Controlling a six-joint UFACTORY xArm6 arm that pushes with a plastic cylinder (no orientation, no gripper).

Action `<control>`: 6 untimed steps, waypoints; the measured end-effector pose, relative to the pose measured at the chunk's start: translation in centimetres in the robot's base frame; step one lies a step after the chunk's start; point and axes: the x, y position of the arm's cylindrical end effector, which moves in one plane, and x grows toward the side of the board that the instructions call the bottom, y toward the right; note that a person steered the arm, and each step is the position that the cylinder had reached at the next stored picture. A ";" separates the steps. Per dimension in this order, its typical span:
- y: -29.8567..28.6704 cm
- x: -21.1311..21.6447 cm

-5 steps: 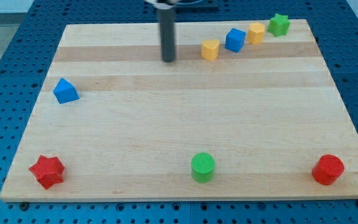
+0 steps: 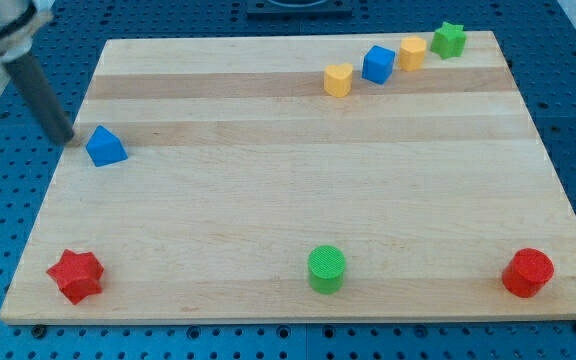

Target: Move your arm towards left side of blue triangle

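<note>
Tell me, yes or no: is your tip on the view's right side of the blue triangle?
No: my tip sits just off the view's left side of the blue triangle, near the board's left edge.

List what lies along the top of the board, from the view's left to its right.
My tip → blue triangle → yellow block → blue cube → second yellow block → green star.
</note>
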 end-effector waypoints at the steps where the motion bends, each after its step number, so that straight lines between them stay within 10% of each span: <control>1: 0.0 2.8; 6: 14.3 0.0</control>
